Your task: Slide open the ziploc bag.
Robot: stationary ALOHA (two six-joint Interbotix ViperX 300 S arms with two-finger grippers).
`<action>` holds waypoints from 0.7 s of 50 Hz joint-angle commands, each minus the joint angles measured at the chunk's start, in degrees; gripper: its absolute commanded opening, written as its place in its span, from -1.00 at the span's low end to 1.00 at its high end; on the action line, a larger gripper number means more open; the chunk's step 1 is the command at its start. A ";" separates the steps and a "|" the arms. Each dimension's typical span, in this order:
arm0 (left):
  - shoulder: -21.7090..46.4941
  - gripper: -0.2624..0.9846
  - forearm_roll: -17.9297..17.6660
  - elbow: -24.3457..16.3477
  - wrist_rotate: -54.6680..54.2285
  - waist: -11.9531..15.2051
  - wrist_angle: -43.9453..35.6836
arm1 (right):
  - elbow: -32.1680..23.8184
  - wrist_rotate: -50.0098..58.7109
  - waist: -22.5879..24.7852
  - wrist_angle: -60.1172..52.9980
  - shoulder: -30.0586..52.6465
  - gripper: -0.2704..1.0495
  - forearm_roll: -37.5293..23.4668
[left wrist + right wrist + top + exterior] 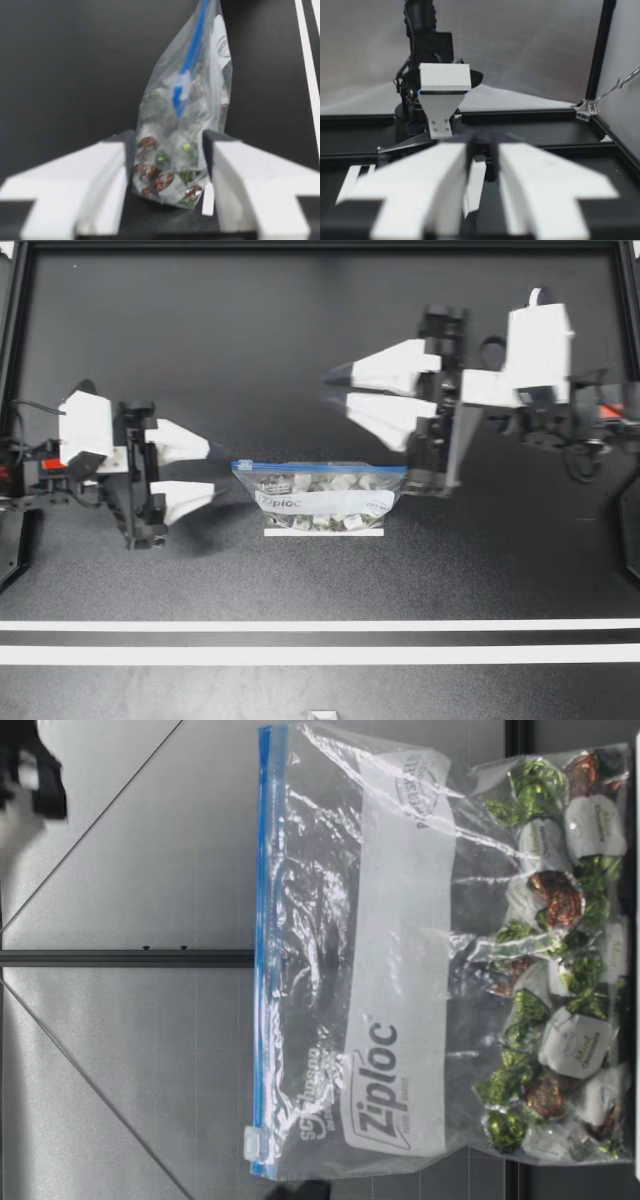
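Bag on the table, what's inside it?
Wrapped candies in green, brown and white wrappers, piled at the bottom of the bag. Any deeper in the pile are hidden.

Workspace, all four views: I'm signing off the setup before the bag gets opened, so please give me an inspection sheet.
Surface: matte black table; two long white tape lines across it, and one short white tape strip at the bag's foot.
Job's things: clear plastic zip bag of foil-wrapped sweets stands with its blue seal uppermost; white slider at the end towards the left hand.
Clutter: nothing seen.
Hands: left hand open, aimed at the bag's end, no contact visible; right hand open, beyond the bag, holding nothing.
Cables: black cables beside both arms.
Surroundings: black frame rail; grey wall.
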 commanded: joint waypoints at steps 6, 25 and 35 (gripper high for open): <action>2.29 0.07 0.26 -2.72 0.00 -0.97 -1.93 | -5.80 -1.76 -0.53 2.20 5.36 0.01 -0.35; 2.11 -0.52 0.26 -2.99 0.62 -0.97 -3.08 | -12.83 -2.29 0.62 16.61 14.68 0.09 -3.78; 2.37 -0.84 0.26 -3.08 1.32 -0.97 -3.08 | -15.03 -2.29 2.55 18.90 17.67 0.32 -4.04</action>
